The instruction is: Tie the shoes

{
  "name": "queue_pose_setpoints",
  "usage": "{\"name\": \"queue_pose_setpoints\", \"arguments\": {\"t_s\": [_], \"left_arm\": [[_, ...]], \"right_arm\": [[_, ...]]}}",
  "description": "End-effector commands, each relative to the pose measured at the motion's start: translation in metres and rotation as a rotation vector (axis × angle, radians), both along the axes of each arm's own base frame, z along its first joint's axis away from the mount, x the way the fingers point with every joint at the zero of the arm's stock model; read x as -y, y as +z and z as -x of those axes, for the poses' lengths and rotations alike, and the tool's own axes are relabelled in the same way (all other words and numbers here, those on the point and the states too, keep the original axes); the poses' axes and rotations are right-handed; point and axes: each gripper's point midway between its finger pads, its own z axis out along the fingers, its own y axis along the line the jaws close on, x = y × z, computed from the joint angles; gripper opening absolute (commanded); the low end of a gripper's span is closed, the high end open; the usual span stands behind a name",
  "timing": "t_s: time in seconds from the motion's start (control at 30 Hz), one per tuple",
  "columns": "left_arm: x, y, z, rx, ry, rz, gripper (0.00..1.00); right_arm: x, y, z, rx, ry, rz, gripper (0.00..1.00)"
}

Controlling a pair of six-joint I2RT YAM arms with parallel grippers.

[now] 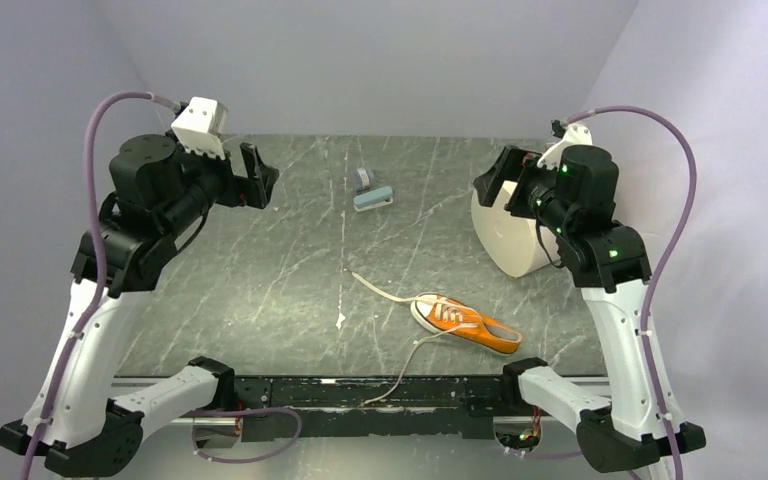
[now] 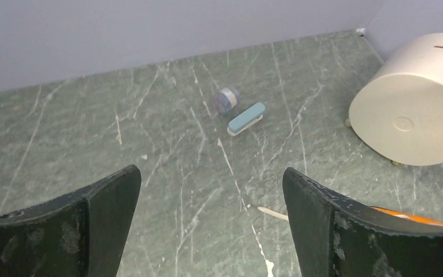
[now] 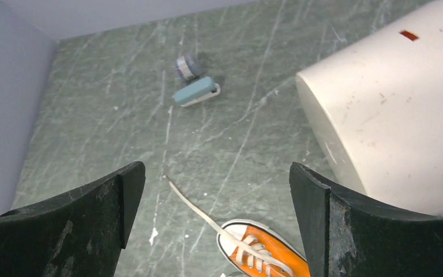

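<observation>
Hovering high over the table [image 1: 260,280], both arms hang well above the action here. The left gripper [image 1: 257,176] sits up on the far left, its two dark fingers [image 2: 109,213] spread wide with nothing between them but the green marbled surface below. Over on the other side, the right gripper [image 1: 490,182] is just the same: jaws wide apart, gripping nothing, poised up beside a big cream-white drum [image 1: 508,238] that lies on its side at the table's right. And there's the orange sneaker [image 1: 465,324], down on the near right part of the table, white toe cap pointing left and away, heel toward the right arm's base, well apart from both grippers. Its laces [image 1: 380,290] are loose, no knot. One end trails off from the toe toward the middle of the table, and the other snakes to the near edge and onto the black rail [image 1: 360,392]. From the right wrist view, the toe and that first lace show just below the open fingers. Far back at mid-table, a small blue stapler-like block [image 1: 373,198] lies just beside a little round jar [image 1: 363,177].
</observation>
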Motion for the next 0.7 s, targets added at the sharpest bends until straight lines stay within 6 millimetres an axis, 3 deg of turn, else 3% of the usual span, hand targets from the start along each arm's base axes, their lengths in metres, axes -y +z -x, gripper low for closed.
{"name": "queue_pose_setpoints", "arguments": {"t_s": [0.0, 0.13, 0.27, 0.37, 0.5, 0.67], "left_arm": [[-0.013, -0.010, -0.007, -0.017, 0.079, 0.045, 0.97], [-0.019, -0.028, -0.011, -0.065, 0.118, 0.073, 0.97], [-0.021, -0.047, -0.012, -0.120, 0.137, 0.111, 0.97], [-0.022, -0.060, -0.010, -0.162, 0.142, 0.134, 0.96], [-0.023, -0.084, -0.006, -0.237, 0.159, 0.157, 0.96], [-0.008, -0.126, 0.004, -0.370, 0.106, 0.219, 0.96]], "right_arm": [[0.017, -0.007, -0.010, 0.045, -0.073, 0.028, 1.00], [0.027, -0.027, -0.011, 0.029, -0.105, 0.056, 1.00], [0.031, -0.048, 0.001, -0.002, -0.115, 0.058, 1.00], [0.035, -0.068, 0.019, -0.060, -0.159, 0.019, 1.00], [0.026, -0.089, 0.050, -0.136, -0.099, -0.024, 1.00], [0.016, -0.124, 0.090, -0.303, -0.030, -0.054, 1.00]]}}
